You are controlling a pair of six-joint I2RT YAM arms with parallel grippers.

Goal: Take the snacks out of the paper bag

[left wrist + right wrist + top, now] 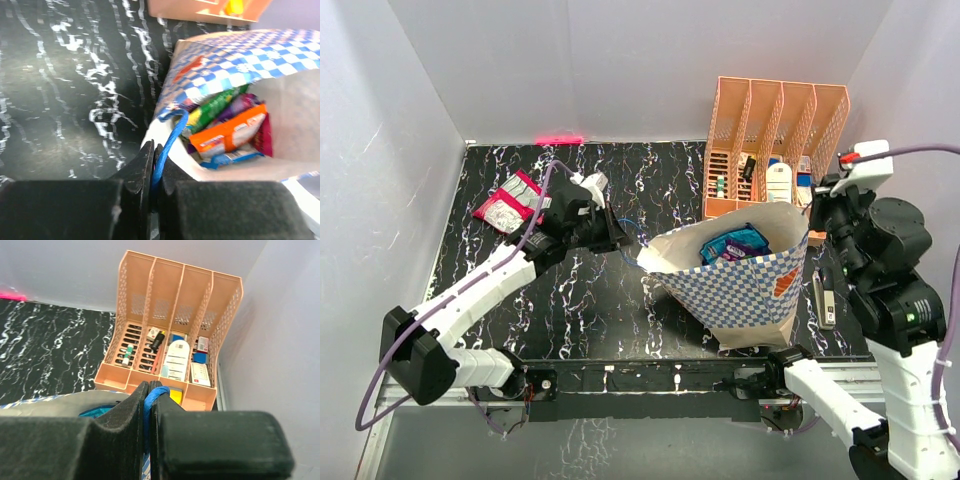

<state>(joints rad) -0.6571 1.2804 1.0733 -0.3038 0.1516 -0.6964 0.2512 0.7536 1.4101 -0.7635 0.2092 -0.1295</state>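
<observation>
The blue-and-white checkered paper bag (750, 285) stands tilted at centre right with its mouth pulled open. My left gripper (616, 236) is shut on one blue cord handle (167, 145) at the bag's left rim. My right gripper (817, 222) is shut on the other blue cord handle (154, 394) at the right rim. Inside the bag lie snacks: an orange packet (227, 134), a green one (216, 106), a purple one (240, 104) and a blue one (732, 245). A magenta-and-silver packet (510, 202) lies on the table at far left.
A peach-orange slotted organizer (775, 140) with small items stands behind the bag, also in the right wrist view (170, 330). A small silver object (826, 298) lies right of the bag. White walls enclose the black marbled table (590, 300).
</observation>
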